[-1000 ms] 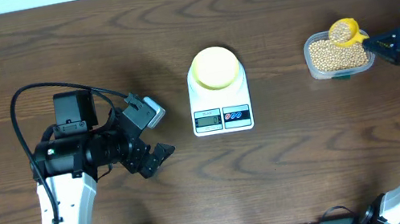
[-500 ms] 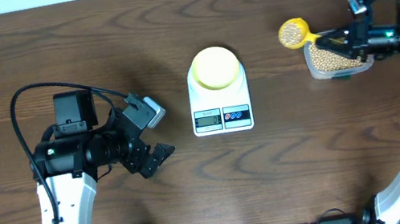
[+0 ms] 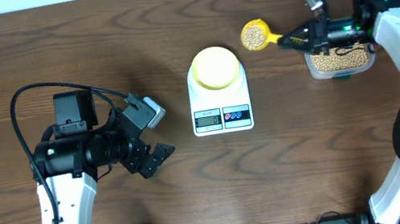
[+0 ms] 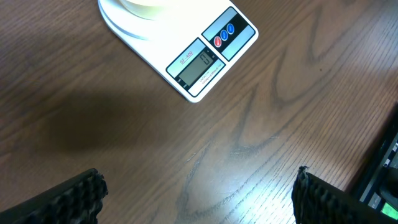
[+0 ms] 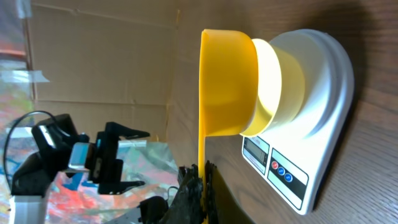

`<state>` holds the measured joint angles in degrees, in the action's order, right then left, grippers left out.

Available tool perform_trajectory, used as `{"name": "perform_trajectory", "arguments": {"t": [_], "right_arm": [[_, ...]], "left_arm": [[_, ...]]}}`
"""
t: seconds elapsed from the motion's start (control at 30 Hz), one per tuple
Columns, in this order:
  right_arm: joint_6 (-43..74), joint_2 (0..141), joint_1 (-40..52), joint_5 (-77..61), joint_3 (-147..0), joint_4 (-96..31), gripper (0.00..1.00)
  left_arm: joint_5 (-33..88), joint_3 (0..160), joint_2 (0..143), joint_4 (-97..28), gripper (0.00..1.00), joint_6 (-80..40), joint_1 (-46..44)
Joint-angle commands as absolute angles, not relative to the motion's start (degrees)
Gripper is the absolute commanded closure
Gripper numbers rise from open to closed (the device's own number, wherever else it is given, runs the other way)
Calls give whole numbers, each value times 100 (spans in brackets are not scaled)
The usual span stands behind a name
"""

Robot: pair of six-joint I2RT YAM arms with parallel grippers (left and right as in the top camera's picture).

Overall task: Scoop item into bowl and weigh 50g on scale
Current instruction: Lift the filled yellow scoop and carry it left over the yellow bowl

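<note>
The pale yellow bowl [image 3: 215, 68] sits on the white scale [image 3: 222, 114] at the table's middle; bowl [image 5: 272, 87] and scale [image 5: 311, 118] also show in the right wrist view. My right gripper [image 3: 293, 36] is shut on the handle of a yellow scoop [image 3: 255, 34] filled with beige beans, held right of the bowl. The scoop [image 5: 227, 84] is seen from its side in the right wrist view, its handle between my fingers [image 5: 203, 180]. More beans fill the clear tub [image 3: 340, 57] at the right. My left gripper [image 3: 151, 159] is open and empty, left of the scale [image 4: 193, 56].
The left arm and its black cable take up the table's left part. The right arm reaches in over the tub from the right edge. A cardboard wall stands beyond the table in the right wrist view.
My right gripper has carried the filled scoop leftward from over the tub toward the bowl. The left arm has not moved.
</note>
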<state>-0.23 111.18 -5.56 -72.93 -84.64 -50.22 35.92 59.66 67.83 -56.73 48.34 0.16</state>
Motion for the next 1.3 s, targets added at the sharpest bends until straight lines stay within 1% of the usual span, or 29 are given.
{"name": "perform_trajectory", "arguments": {"t": [0.0, 0.1, 0.37, 0.87, 1.03, 1.27], "right_arm": [[104, 11168, -274, -6943, -8458, -4982, 99], [-51, 11168, -132, -6600, -8458, -4956, 99], [-244, 11168, 71, -6543, -8458, -4772, 99], [-217, 11168, 495, -6440, -8458, -4381, 99], [43, 11168, 642, -6431, -8458, -3979, 99], [-54, 11168, 760, -5948, -8458, -3957, 99]], "left_arm": [[3686, 6104, 6805, -5693, 2, 4928, 36], [3686, 6104, 6805, -5693, 2, 4928, 36], [3686, 6104, 6805, -5693, 2, 4928, 36], [3686, 6104, 6805, -5693, 2, 4928, 36], [3686, 6104, 6805, -5693, 2, 4928, 36], [3686, 6104, 6805, -5693, 2, 4928, 36]]}}
